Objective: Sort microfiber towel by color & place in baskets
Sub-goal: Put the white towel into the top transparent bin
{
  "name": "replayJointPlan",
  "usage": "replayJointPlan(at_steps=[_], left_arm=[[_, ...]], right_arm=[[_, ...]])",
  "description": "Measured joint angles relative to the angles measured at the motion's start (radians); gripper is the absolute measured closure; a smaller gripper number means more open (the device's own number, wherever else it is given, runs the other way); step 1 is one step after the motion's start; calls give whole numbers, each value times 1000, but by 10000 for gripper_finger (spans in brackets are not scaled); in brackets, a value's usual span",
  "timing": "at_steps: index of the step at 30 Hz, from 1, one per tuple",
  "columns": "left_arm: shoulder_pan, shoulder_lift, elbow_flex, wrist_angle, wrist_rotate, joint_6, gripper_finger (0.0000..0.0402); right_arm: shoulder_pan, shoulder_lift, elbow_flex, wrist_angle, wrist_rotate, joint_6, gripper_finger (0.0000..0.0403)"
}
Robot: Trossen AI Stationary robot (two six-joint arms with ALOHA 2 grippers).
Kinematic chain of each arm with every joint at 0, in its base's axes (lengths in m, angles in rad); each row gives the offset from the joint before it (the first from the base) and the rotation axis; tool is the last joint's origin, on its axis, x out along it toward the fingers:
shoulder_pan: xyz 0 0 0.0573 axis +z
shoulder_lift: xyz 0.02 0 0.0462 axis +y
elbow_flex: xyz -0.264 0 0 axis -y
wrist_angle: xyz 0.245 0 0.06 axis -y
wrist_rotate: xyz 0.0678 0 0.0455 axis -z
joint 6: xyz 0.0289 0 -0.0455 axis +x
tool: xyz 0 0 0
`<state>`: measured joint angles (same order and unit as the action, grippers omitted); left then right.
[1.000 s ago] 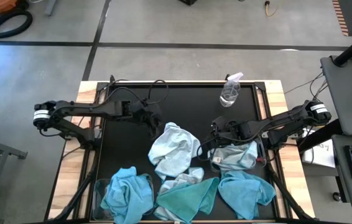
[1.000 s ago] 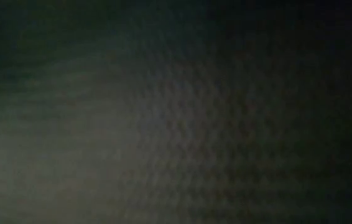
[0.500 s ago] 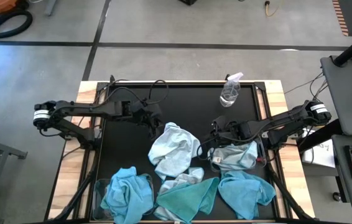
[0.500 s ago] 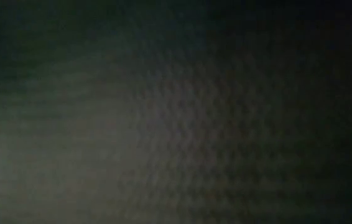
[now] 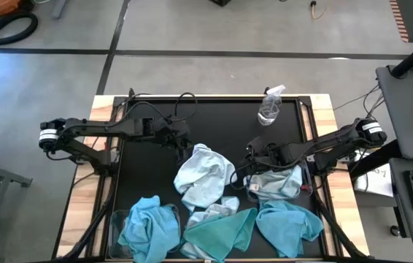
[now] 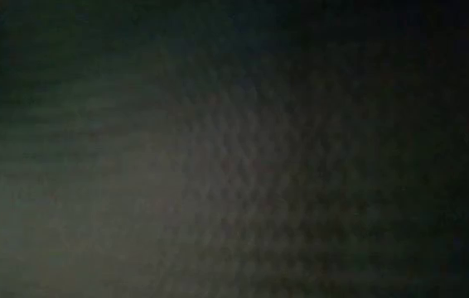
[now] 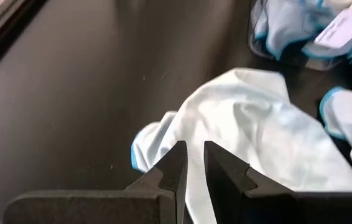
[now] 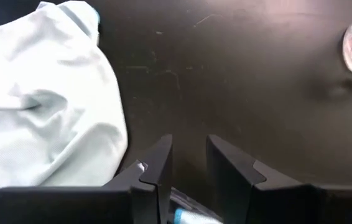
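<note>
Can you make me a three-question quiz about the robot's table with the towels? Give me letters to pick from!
1. Where is the spray bottle?
A. At the table's far edge, away from the towels
B. Inside a basket
C. Under the left arm

2. What colour is the towel in the middle of the table?
A. Red
B. Pale whitish-blue
C. Black

3. What is the left tool doing?
A. Holding the bottle
B. Lifting a basket
C. Empty, just above the pale towel

Answers: 1 A, it stands alone on the black top. 2 B, it looks almost white. 3 C, the wrist view shows nothing between its nearly closed fingers.
</note>
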<state>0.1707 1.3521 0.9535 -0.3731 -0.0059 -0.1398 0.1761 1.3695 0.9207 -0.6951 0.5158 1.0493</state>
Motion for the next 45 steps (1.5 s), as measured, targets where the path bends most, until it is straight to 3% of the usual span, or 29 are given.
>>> replayJointPlan(at_steps=[6,11,26,45], left_arm=[[0,0,18,27,0,0,362],[0,-1,44,36,0,0,362],[1,1,67,61,0,31,362],[1,1,66,59,-1,79,362]], right_arm=[[0,51,4,6,15,-70,310],[-1,62,14,6,103,-67,310],[0,143,22,14,127,-48,310],[0,102,16,19,127,-35,310]])
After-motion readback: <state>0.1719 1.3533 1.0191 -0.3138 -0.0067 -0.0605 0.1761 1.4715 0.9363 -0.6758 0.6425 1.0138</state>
